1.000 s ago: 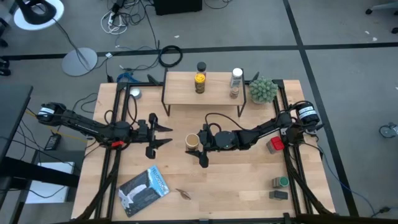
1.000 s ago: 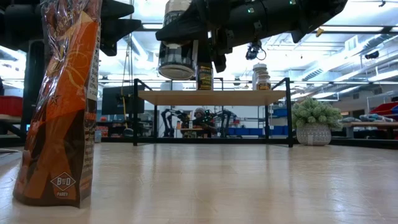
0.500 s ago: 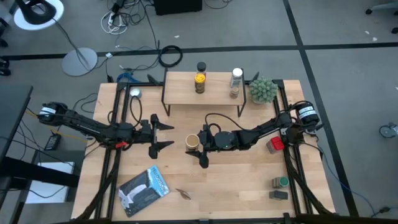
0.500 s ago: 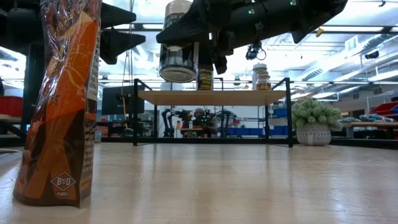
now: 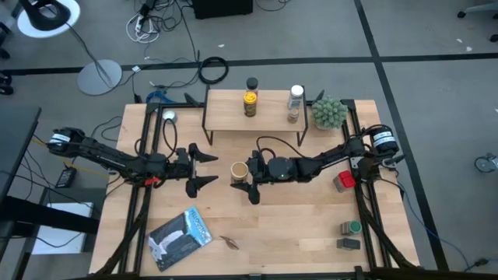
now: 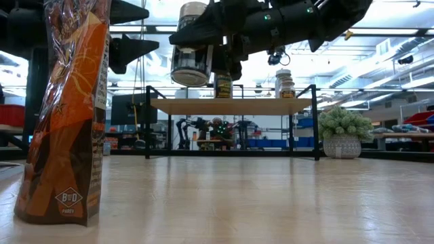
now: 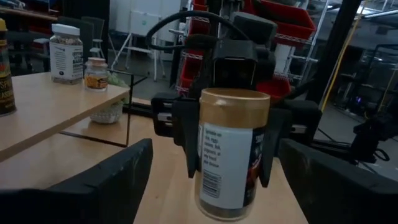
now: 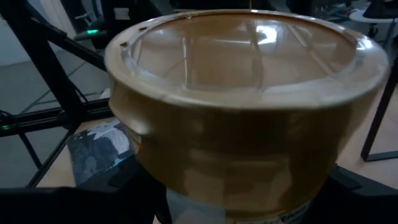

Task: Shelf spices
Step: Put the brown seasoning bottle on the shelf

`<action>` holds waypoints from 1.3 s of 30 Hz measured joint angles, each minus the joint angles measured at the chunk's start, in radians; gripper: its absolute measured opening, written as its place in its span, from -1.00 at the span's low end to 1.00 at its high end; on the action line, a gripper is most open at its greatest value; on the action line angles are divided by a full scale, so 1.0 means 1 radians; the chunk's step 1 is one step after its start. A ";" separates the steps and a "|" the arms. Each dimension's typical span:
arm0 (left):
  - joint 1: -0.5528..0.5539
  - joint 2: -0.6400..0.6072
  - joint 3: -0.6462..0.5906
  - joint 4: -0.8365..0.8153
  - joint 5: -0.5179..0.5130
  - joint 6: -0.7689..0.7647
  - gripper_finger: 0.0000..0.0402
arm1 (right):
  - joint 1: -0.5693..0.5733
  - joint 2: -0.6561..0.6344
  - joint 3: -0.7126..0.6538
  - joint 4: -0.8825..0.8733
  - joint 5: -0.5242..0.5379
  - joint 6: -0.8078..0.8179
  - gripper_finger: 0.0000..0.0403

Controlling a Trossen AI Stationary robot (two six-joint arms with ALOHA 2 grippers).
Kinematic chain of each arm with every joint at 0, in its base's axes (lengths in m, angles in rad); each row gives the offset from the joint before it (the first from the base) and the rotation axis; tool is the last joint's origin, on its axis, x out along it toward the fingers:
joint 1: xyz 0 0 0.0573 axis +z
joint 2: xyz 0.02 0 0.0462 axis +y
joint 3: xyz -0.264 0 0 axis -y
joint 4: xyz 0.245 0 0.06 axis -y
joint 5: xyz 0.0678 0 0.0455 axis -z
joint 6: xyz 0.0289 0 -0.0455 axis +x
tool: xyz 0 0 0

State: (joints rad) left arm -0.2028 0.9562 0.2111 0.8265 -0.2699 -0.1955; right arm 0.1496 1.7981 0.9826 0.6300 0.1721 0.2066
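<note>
Right gripper (image 5: 247,173) at table centre, just near of the shelf (image 5: 254,111). Its two fingers are closed against the sides of the tan-lidded jar (image 5: 239,172), clamping it below the cap. Low view: jar (image 6: 189,45) hangs upright, well clear of the tabletop, bottom edge above shelf-board height. Left wrist view confirms: a dark finger (image 7: 187,143) on each side of the jar (image 7: 228,152), label facing the camera, tan cap up.

Left gripper (image 5: 201,165) just left of the jar, fingers spread wide, holding nothing, tips pointing right toward the jar. Not touching it.

Shelf stands at the far middle of the table (image 5: 303,222). On it: a black-lidded jar (image 5: 251,83) at the far edge, a yellow jar (image 5: 250,102) just near of it, a white-capped clear bottle (image 5: 296,96) toward the right end with a small jar just near of that — too small to tell more.

Elsewhere: green potted plant (image 5: 329,111) just right of the shelf; red tin (image 5: 344,180) by the right arm; green tin (image 5: 353,228) and a dark container at near right. Blue-white flat packet (image 5: 180,235) at near left. Orange bag (image 6: 65,112) upright close to the low camera, left.
</note>
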 joint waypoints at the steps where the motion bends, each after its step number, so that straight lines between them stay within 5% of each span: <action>1: 0.000 0.000 0.000 0.000 0.000 0.000 0.77 | -0.003 0.000 0.001 0.000 -0.009 0.000 0.38; 29: 0.000 0.406 0.324 -0.002 0.083 0.085 0.76 | 0.023 0.000 0.032 -0.050 -0.018 -0.062 0.38; 39: 0.000 0.407 0.329 0.012 0.082 0.091 0.41 | 0.026 0.000 0.032 -0.046 -0.012 -0.071 0.39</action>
State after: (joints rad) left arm -0.2028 1.3628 0.5404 0.8389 -0.1875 -0.1047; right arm 0.1761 1.7985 1.0145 0.5838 0.1604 0.1356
